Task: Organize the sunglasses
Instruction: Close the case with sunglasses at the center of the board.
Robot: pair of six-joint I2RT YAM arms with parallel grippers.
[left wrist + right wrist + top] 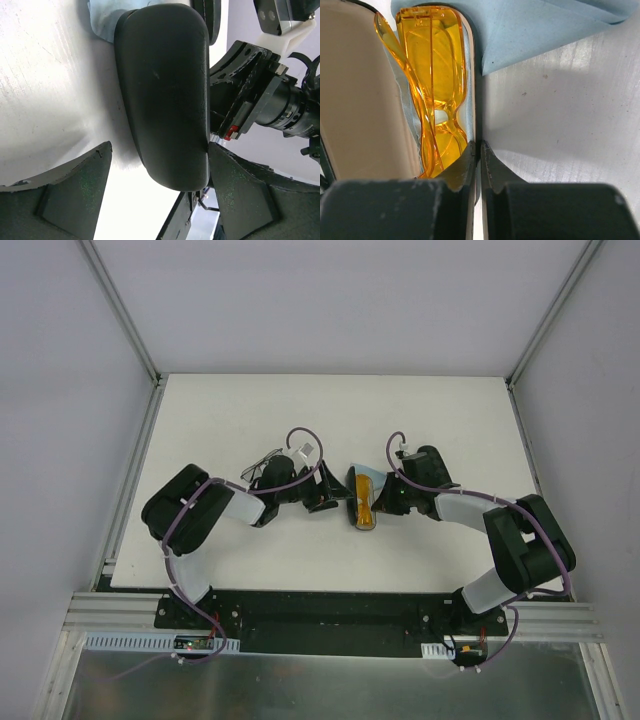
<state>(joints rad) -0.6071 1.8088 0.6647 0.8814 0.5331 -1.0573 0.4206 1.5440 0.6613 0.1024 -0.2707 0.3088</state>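
Note:
The orange sunglasses [437, 75] lie folded inside an open black case [473, 60] with a beige-lined lid [355, 100]; from above the orange sunglasses [363, 505] sit mid-table. My right gripper [479, 145] is shut on that case's thin right rim. The dark wire-framed sunglasses [262, 464] lie on the table behind my left arm. My left gripper [160, 146] stands open astride the open case's raised lid. Its right finger [245, 190] is against the lid's side, and the left finger [75, 190] is apart from it.
A light-blue cloth [535, 30] lies under and beyond the open case. The same light-blue cloth [102, 22] pokes out beyond the open case's lid. The two grippers are close together mid-table [340, 495]. Side rails [135, 470] border the white table.

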